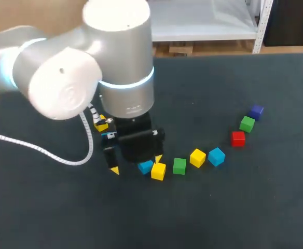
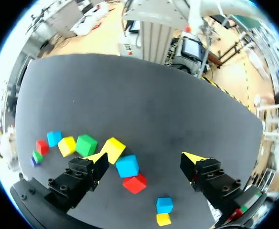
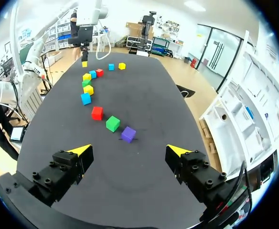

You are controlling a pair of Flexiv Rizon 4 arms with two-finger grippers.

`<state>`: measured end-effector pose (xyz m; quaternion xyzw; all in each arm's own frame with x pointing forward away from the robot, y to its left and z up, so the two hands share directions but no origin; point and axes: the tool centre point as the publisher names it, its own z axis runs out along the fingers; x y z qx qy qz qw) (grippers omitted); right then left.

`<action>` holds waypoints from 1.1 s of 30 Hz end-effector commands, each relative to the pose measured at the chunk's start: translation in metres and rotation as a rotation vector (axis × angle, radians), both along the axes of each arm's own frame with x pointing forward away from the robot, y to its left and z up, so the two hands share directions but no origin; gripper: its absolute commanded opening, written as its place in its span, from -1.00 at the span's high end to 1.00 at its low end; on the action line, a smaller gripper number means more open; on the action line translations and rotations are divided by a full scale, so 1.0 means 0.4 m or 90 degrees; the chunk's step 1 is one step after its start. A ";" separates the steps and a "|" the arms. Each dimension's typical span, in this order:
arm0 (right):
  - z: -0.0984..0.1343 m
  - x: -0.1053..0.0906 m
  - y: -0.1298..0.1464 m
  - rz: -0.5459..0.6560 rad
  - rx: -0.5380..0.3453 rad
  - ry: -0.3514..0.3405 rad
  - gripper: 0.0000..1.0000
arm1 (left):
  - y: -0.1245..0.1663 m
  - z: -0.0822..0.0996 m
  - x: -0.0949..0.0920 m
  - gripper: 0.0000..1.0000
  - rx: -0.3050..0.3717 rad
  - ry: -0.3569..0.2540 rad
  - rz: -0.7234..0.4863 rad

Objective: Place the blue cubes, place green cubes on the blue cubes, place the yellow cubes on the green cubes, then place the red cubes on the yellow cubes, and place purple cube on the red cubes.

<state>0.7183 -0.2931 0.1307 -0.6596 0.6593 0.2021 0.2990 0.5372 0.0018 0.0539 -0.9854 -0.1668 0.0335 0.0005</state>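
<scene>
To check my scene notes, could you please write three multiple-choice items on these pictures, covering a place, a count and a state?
1. Which cube lies nearest ahead of the right gripper? A red; B purple; C yellow.
2. How many cubes are green? A two; B one; C four.
3. The left gripper is: A shut on blue; B shut on red; C open.
Answers: 1 B, the purple cube comes first. 2 A, one green cube sits mid-row, another beside the purple cube. 3 C, its fingers stand wide apart, gripping nothing.
</scene>
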 end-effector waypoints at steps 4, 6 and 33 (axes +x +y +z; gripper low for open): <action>-0.001 -0.001 0.000 0.000 0.001 -0.001 -1.00 | -0.054 -0.033 0.038 -1.00 0.070 0.024 0.097; -0.001 -0.001 0.000 0.000 0.001 -0.001 -1.00 | -0.061 -0.037 0.039 -1.00 0.075 0.022 0.126; -0.001 -0.001 0.000 0.000 0.001 -0.001 -1.00 | -0.038 -0.084 0.053 -1.00 0.051 0.027 0.242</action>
